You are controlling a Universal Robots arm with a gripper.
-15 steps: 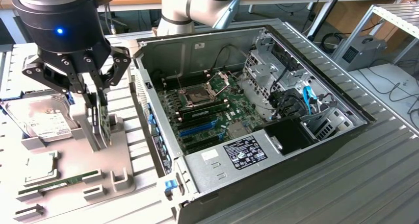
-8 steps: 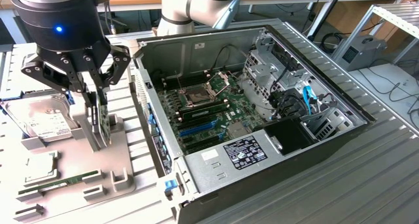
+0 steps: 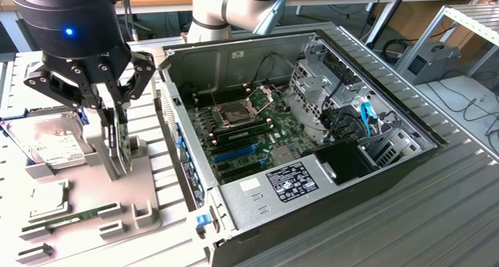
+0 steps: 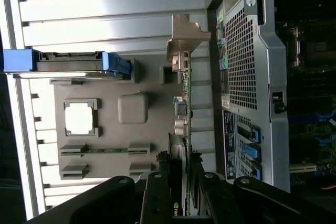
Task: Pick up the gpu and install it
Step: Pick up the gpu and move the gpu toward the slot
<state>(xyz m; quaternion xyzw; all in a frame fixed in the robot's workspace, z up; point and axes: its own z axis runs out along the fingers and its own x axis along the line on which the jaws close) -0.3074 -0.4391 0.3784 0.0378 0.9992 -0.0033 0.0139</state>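
Note:
The gpu (image 3: pixel 125 139) stands on edge in a slot of the grey holder tray (image 3: pixel 148 211), at the exterior view's left of the open computer case (image 3: pixel 405 162). My gripper (image 3: pixel 118 157) reaches down over it, one finger on each face of the card, and the jaws look shut on it. In the wrist view the gpu (image 4: pixel 185 103) appears edge-on with its silver bracket (image 4: pixel 185 34) at the far end. There my gripper (image 4: pixel 181 184) clamps the near end of the card. The card's lower edge still looks seated in the holder.
The tray also holds a silver hard drive (image 3: pixel 55 141), a CPU (image 3: pixel 48 200) and a green RAM stick (image 3: pixel 70 217). Inside the case lies the motherboard (image 3: pixel 265 127) with blue expansion slots (image 3: pixel 234 155). The case's perforated rear wall (image 4: pixel 244 61) stands close beside the card.

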